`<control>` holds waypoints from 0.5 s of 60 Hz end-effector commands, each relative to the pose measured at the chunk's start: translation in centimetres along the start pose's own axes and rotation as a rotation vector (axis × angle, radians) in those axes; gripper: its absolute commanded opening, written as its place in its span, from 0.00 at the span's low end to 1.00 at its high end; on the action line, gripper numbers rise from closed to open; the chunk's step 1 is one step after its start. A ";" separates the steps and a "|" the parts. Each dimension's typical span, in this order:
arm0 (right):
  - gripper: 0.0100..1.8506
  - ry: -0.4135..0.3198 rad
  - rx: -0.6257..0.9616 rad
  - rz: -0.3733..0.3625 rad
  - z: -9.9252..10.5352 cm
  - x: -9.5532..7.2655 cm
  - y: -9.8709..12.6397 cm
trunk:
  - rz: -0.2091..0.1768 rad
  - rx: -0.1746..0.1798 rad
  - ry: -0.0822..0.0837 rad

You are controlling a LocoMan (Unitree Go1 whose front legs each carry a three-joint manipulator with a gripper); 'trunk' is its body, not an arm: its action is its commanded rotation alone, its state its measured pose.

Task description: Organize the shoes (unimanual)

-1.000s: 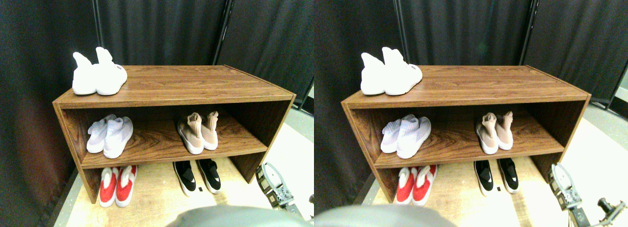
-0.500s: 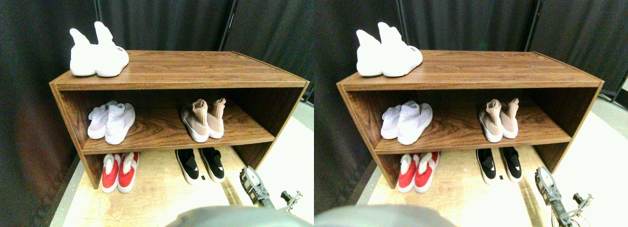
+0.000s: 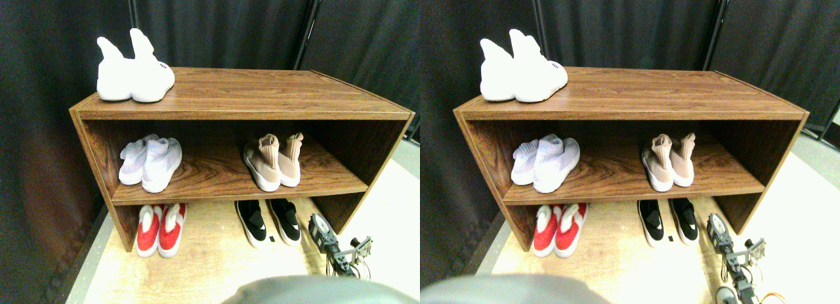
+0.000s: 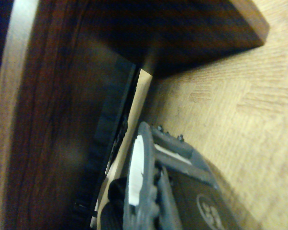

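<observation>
Dark walnut-look wood, that's the two-tier open shoe rack (image 3: 223, 107), and everything here sits somewhere on or under it. The tan-beige knit sock sneakers with high ribbed collars and white soles (image 3: 272, 161) stand side by side on the rack's middle shelf, toward its right end, heels facing out. The low black sneakers with white marks (image 3: 268, 220) are on the pale wood-grain floor (image 3: 210, 264) under that shelf, right below the tan pair. The grey right gripper (image 3: 323, 233) hangs low by the rack's front right foot, just beside the black pair and not touching them, and well below the tan pair. Can't tell whether its jaws are parted or closed; the wrist view only shows one dark jaw frame (image 4: 158, 191) against the rack's side panel and the floor. Nothing shows between the jaws.
</observation>
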 end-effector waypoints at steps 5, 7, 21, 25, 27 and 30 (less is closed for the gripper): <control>0.03 -0.066 -0.025 -0.010 0.3 1.9 0.1 | 0.015 -0.029 0.017; 0.03 -0.071 -0.028 -0.012 0.3 2.0 0.1 | 0.018 -0.030 0.019; 0.03 -0.122 -0.006 -0.053 0.6 4.0 -0.6 | 0.028 -0.035 0.019; 0.03 -0.096 -0.016 -0.056 0.6 4.3 -0.9 | 0.033 -0.036 0.019; 0.03 -0.086 -0.035 -0.054 0.8 4.4 -1.3 | 0.034 -0.036 0.020; 0.03 -0.086 -0.035 -0.055 0.8 4.5 -1.6 | 0.036 -0.037 0.022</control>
